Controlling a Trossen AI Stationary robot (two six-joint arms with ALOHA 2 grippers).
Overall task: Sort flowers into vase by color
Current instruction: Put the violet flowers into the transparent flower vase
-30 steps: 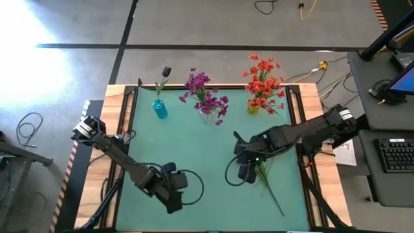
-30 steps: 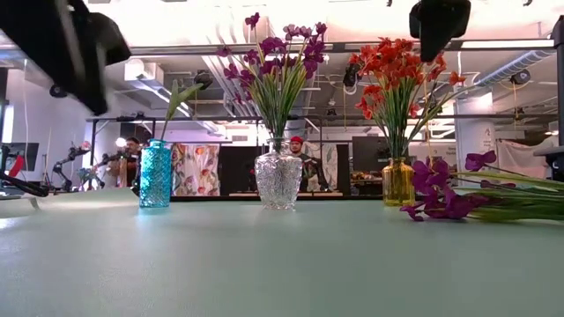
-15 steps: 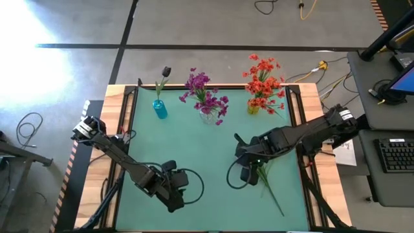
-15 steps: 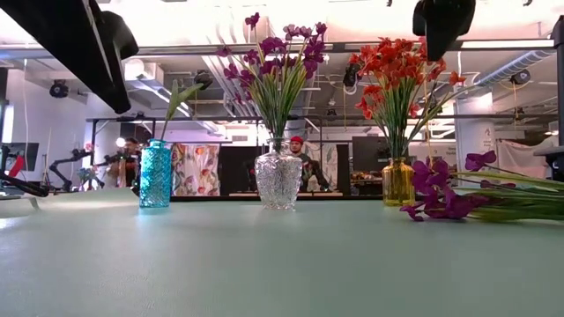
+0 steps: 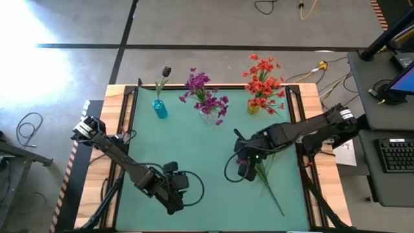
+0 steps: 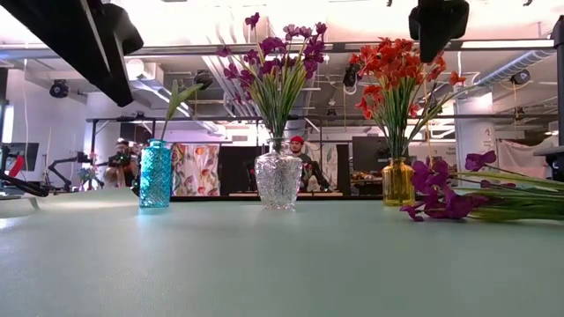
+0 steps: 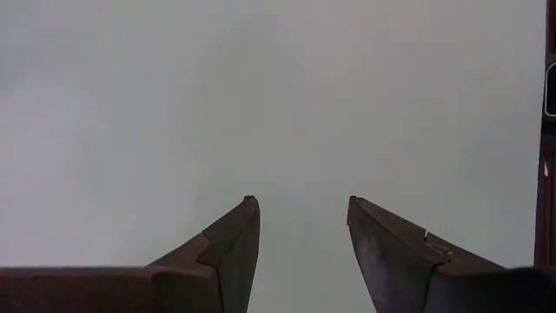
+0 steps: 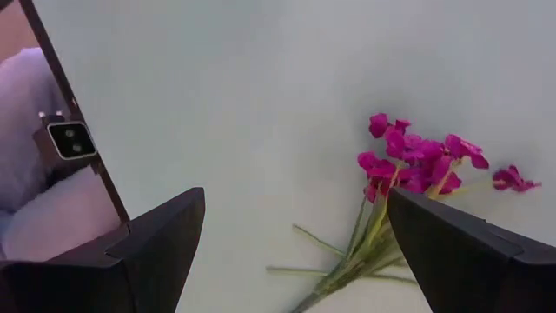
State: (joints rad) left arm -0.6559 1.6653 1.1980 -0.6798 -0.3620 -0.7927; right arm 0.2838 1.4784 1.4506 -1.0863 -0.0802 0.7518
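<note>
Pincers apart, right gripper (image 5: 244,169) poised above the loose purple flower (image 8: 417,165), nothing held.

Reach-and-grasp looks to be the step in hand: the flower lies flat on the green table (image 5: 194,149), stem trailing toward the near edge, so the next move calls for lowering onto the thin stem. Beyond stand the blue vase (image 5: 160,109), clear vase (image 5: 207,115) of purple blooms and yellow vase (image 5: 253,107) of orange ones. Left gripper (image 5: 176,206) waits half-open near the front, clear of the path.
</note>
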